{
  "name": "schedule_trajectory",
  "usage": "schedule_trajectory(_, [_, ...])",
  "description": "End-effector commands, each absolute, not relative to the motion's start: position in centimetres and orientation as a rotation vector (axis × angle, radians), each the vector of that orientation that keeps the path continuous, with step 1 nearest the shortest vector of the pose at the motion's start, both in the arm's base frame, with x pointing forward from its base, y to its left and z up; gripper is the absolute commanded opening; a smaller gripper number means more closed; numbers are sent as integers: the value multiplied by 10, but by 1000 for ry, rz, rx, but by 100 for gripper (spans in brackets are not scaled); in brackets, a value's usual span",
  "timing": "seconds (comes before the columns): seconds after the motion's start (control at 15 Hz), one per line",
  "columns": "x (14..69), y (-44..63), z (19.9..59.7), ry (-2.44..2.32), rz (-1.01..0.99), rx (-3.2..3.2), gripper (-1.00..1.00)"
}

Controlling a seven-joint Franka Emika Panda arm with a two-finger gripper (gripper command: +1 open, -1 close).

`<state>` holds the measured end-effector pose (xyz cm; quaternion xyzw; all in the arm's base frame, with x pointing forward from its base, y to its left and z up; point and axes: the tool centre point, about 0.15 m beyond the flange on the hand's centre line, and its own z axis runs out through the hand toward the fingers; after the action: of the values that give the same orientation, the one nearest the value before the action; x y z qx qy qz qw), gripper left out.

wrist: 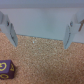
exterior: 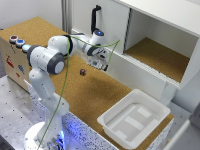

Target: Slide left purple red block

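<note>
The purple red block [exterior: 82, 72] is a tiny dark cube lying on the cork tabletop [exterior: 95, 95]. My gripper [exterior: 103, 66] hangs a short way to the exterior view's right of it, apart from it, near the white cabinet front. In the wrist view the block [wrist: 6, 70] shows as a purple cube with a yellow mark, at the picture's edge and outside the fingers. The gripper [wrist: 41, 36] is open, with only bare cork between its two pale fingers [wrist: 10, 29].
A white cabinet [exterior: 150, 30] with an open cork-floored compartment [exterior: 160, 57] stands behind the gripper, and a black handle [exterior: 94, 17] sits on its door. A white tray [exterior: 112, 122] rests at the table's near right end. Round coloured buttons [exterior: 18, 41] sit on a wooden box at the left.
</note>
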<state>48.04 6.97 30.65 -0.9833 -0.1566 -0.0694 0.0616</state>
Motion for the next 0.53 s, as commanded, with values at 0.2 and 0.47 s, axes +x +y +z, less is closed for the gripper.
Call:
schedule_trajectory(0.2, [459,134,306,-617,-171,-3003,100])
schedule_trajectory(0.47, [425,185,296,-726,-99,-2991,100])
